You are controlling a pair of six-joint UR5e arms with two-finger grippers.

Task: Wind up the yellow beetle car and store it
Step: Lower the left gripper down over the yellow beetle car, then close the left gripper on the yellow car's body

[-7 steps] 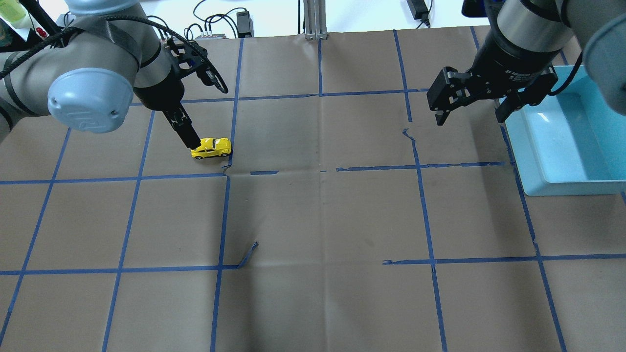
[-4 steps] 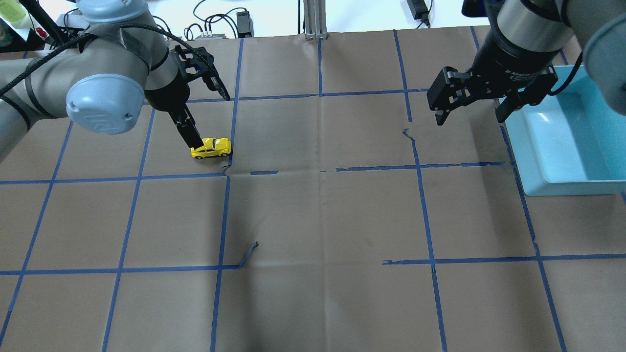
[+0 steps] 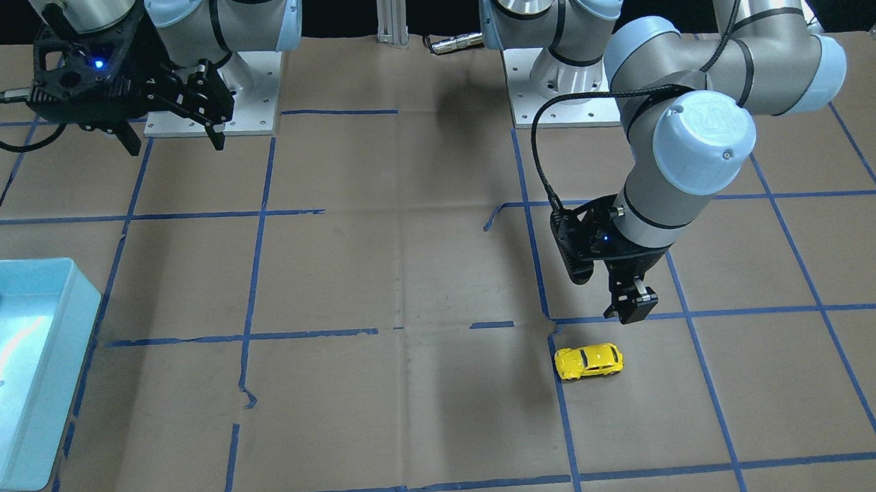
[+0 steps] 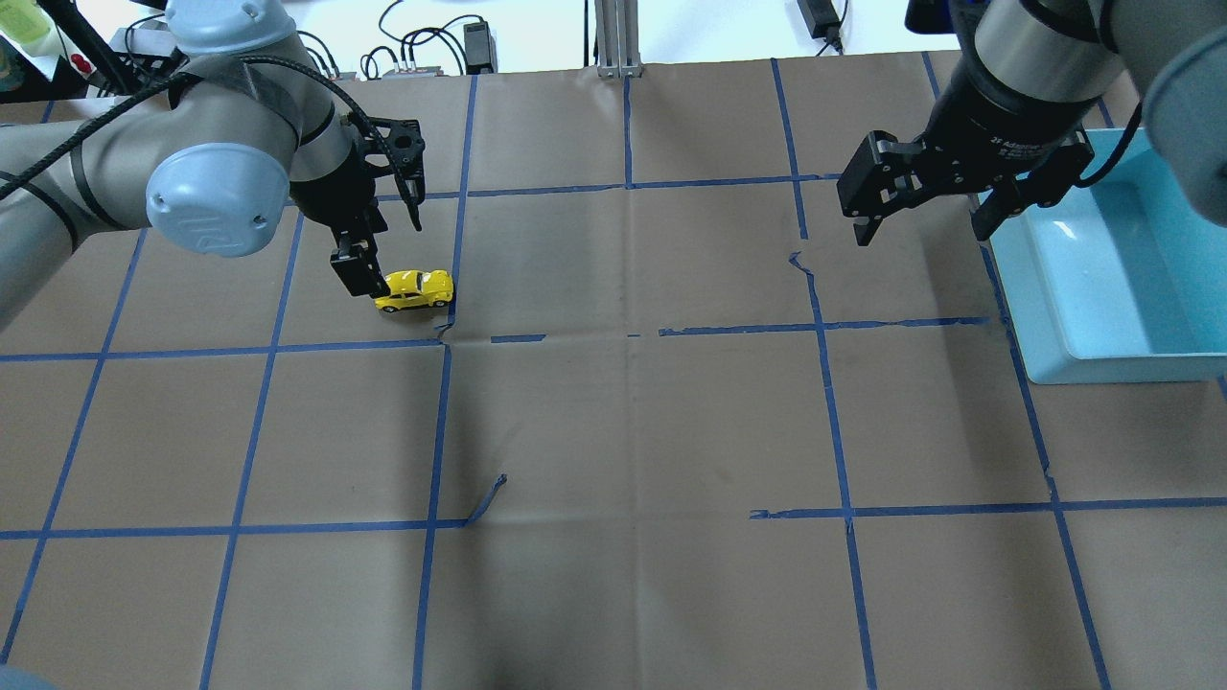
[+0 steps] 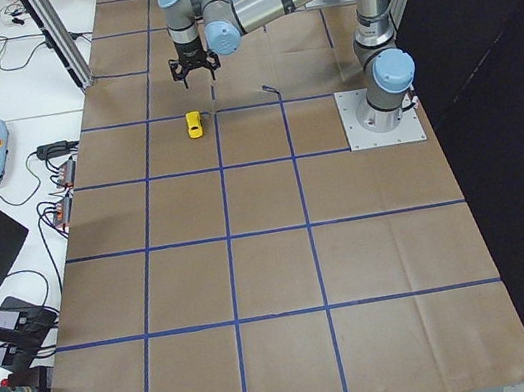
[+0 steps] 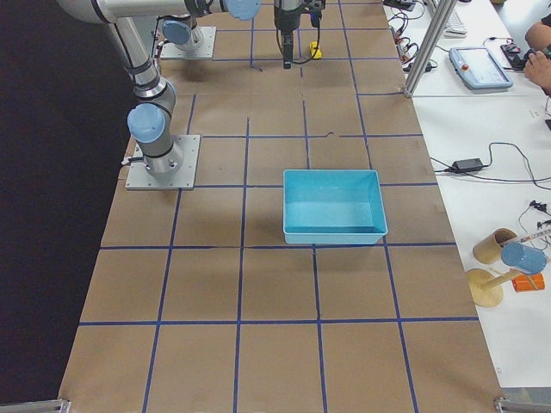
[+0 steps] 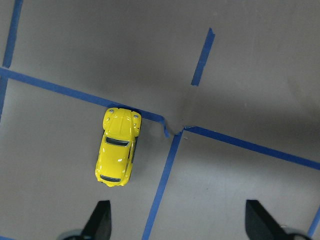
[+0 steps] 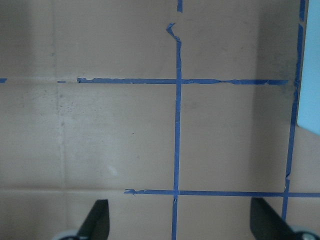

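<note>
Yellow beetle car has not moved in the last second, but the left gripper above it has turned at the wrist, while the right gripper hangs where it did, just beside the light-blue bin. The car stands on its wheels far across the table from the bin, its nose touching a line of blue tape. In the left wrist view the jaws are spread wide and the car lies ahead of the fingertips, nearer one finger, not between them and not touched. The right gripper's jaws are spread too, holding nothing. Brown paper gridded with tape covers the table. White benches with cables and a teach pendant stand beyond the bin.
</note>
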